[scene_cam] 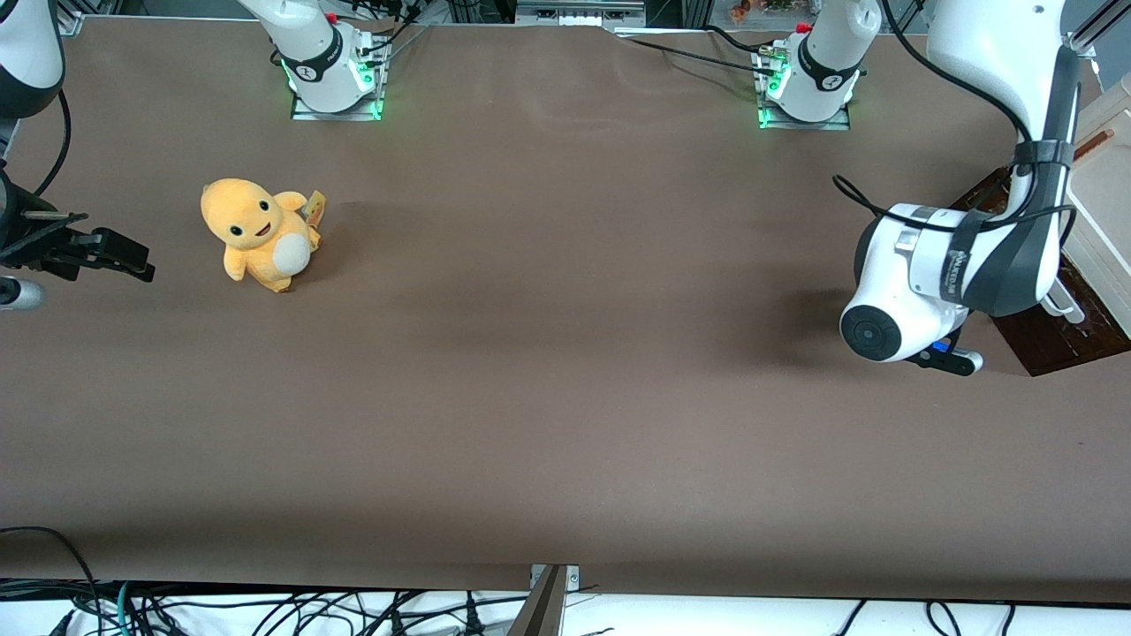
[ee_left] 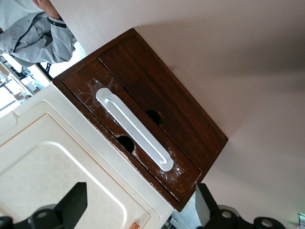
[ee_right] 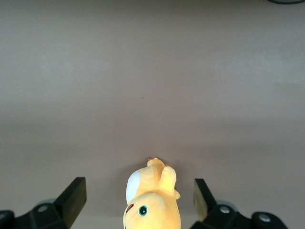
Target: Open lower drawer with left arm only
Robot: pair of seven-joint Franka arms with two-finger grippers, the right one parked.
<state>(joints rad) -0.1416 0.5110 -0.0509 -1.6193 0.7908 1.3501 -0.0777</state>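
The lower drawer (ee_left: 143, 143) is a dark-brown wooden front with a long white bar handle (ee_left: 134, 129); none of its inside shows. It belongs to a cabinet with a cream-white top (ee_left: 52, 162) at the working arm's end of the table, also seen as dark wood (scene_cam: 1056, 331) in the front view. My left arm (scene_cam: 919, 283) bends down in front of that cabinet and hides the gripper there. In the left wrist view the gripper (ee_left: 140, 210) is open, apart from the handle, with the cream top's edge and the drawer's corner between its fingers (ee_left: 76, 202).
An orange plush toy (scene_cam: 256, 231) sits on the brown table toward the parked arm's end. Two arm bases (scene_cam: 336, 71) (scene_cam: 808, 79) stand along the table's edge farthest from the front camera. A person in grey (ee_left: 33, 28) shows past the cabinet.
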